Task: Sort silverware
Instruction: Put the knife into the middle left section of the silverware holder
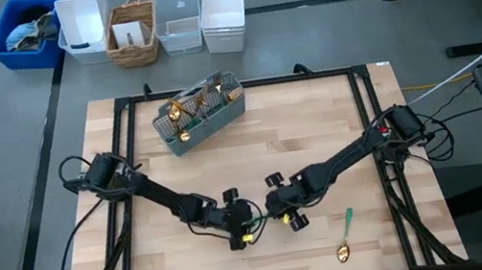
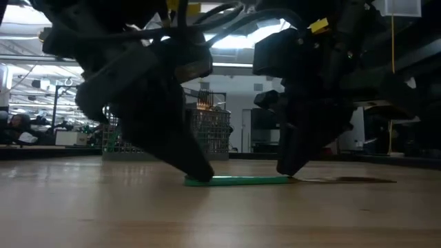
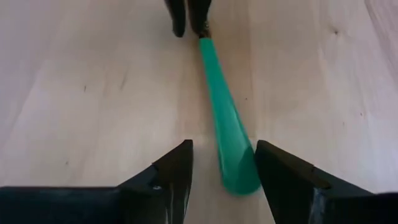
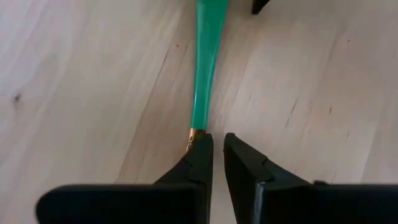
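Desk point(image 1: 254, 152): you see one mesh caddy point(image 1: 200, 114) upper centre, holding several pieces.
Tools: left tool point(image 3: 222, 165) spread, straddling the handle end; right tool point(image 4: 217, 149) nearly pressed together at the gold neck.
Green-handled piece point(image 2: 238, 180): flat, lower centre, long axis running between both tools.
Spoon point(image 1: 345, 237): one, lower right, nearer your right arm.

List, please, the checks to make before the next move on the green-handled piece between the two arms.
1. Left gripper jaws open, either side of the green handle: ok.
2. Handle lies flat on the table: ok.
3. Right gripper at the piece's gold neck: ok.
4. Right gripper's hold on the piece: cannot tell.
5. Loose spoon apart from both arms: ok.
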Robot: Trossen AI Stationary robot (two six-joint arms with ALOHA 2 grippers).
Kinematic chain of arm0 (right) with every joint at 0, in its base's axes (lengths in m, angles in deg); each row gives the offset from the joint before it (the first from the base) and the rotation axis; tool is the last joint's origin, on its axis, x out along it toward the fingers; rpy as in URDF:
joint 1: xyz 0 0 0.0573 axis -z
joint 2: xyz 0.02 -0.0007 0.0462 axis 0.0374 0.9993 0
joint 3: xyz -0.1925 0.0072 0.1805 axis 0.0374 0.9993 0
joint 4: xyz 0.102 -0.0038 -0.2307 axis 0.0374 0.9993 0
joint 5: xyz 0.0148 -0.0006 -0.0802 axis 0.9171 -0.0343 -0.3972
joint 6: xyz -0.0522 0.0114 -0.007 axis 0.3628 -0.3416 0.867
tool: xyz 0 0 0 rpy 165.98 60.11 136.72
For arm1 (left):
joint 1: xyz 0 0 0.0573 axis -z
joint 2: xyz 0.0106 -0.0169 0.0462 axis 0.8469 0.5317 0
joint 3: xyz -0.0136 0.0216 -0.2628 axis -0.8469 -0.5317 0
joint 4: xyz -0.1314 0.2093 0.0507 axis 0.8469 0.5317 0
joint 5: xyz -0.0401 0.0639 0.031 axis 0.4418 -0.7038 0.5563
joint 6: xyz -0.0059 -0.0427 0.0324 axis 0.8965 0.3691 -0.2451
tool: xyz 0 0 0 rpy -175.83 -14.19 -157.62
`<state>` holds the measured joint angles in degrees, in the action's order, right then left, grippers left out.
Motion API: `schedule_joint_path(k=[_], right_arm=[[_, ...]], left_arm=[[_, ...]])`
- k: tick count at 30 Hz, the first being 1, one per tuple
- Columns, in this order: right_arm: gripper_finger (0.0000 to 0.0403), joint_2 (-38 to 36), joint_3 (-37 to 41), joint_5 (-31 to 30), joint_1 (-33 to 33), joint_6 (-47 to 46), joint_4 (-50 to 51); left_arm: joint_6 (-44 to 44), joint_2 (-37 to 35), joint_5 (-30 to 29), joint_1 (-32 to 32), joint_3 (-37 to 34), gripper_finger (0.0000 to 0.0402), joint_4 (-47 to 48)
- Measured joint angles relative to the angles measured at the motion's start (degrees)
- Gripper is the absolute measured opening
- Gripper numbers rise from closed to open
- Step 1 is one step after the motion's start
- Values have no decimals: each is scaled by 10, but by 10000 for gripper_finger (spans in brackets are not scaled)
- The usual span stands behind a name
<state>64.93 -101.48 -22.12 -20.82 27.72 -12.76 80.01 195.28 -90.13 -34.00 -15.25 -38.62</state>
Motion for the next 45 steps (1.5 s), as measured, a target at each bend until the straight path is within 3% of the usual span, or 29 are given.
schedule_joint_path(k=[10,23,35,40,45], right_arm=[[42,0,0,11,0,-1,0],[42,-1,-1,13,0,-44,-1],[42,-1,-42,37,0,-46,56],[42,-2,-47,37,0,-72,65],[42,-2,-47,37,0,-75,64]], left_arm=[[-15,20,-23,8,3,164,1],[-11,19,-42,10,2,65,34],[1,19,-39,12,1,30,33],[0,19,-39,17,0,31,28],[-16,22,-36,17,-1,63,-9]])
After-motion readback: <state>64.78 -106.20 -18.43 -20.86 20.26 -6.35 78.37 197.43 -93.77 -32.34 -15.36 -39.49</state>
